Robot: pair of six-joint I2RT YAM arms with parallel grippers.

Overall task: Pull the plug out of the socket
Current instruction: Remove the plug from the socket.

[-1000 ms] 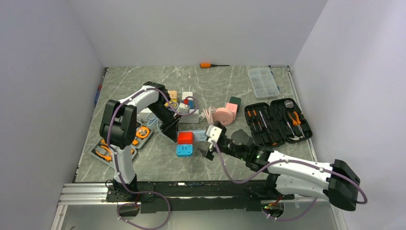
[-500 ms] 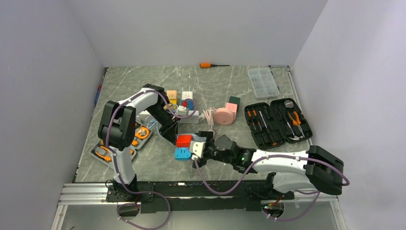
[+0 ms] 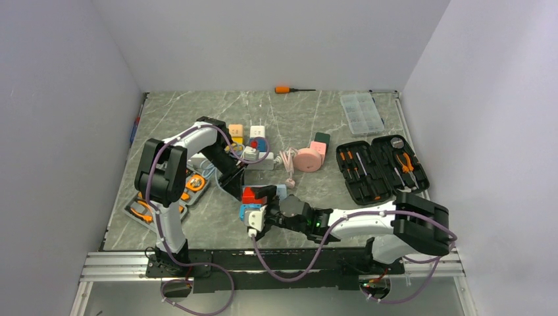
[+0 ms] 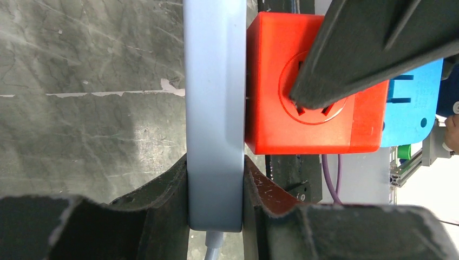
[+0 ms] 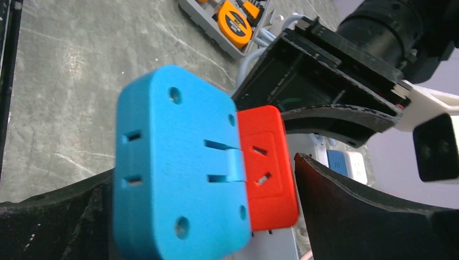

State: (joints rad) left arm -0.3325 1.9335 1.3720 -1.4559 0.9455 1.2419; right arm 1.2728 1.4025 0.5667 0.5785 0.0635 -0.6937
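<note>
My left gripper (image 4: pixel 215 201) (image 3: pixel 238 179) is shut on the end of the socket, a short light-blue power strip (image 4: pixel 214 108) (image 3: pixel 280 190), by its cord. A red plug (image 4: pixel 308 114) (image 5: pixel 265 168) (image 3: pixel 253 194) sits on that strip, and a blue plug (image 5: pixel 178 162) (image 4: pixel 408 103) (image 3: pixel 249 209) is stacked on the red one. My right gripper (image 5: pixel 211 216) (image 3: pixel 254 217) is open, its fingers (image 5: pixel 368 211) straddling both plugs without closing. Another strip (image 3: pixel 262 162), a long white one carrying several small adapters, lies behind on the table, with neither gripper on it.
A grey tray of tools (image 3: pixel 148 204) lies left of my left arm. A pink round reel (image 3: pixel 304 159), an open black tool case (image 3: pixel 380 166), a clear parts box (image 3: pixel 361 112) and an orange screwdriver (image 3: pixel 284 89) lie further back and right.
My right arm has swung left and low across the table, bringing its open gripper around the blue and red plugs. The left arm has held still on the light-blue strip.
</note>
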